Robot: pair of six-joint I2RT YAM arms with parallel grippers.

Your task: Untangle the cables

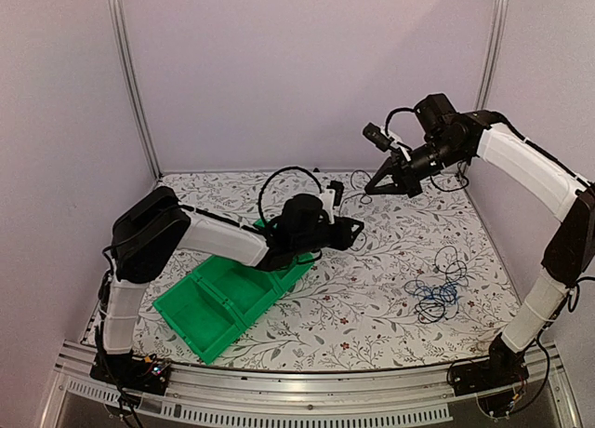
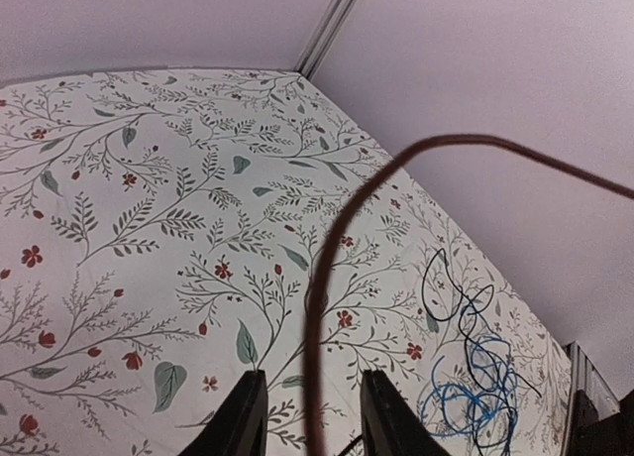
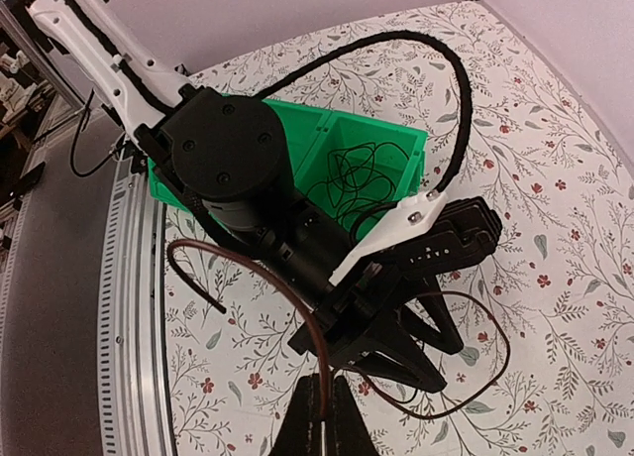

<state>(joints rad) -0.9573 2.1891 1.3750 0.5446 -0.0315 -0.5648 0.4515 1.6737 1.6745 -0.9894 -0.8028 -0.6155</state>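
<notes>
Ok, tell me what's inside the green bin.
One compartment of the green bin holds a loose coil of thin black cable. From above, the near compartments look empty; the left arm covers the part between.

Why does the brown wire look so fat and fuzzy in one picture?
Left wrist view: the brown cable hangs right by the lens, so it is out of focus; the blue cable, farther off, looks sharper. Right wrist view: the brown one looks thin and crisp. Top view: soft, even light, faint shadows.

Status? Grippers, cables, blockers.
Right gripper shut on brown cable, raised. Left gripper open, that cable running between its fingers. Blue-and-black tangle loose on the table, apart from both. No obstruction seen.
</notes>
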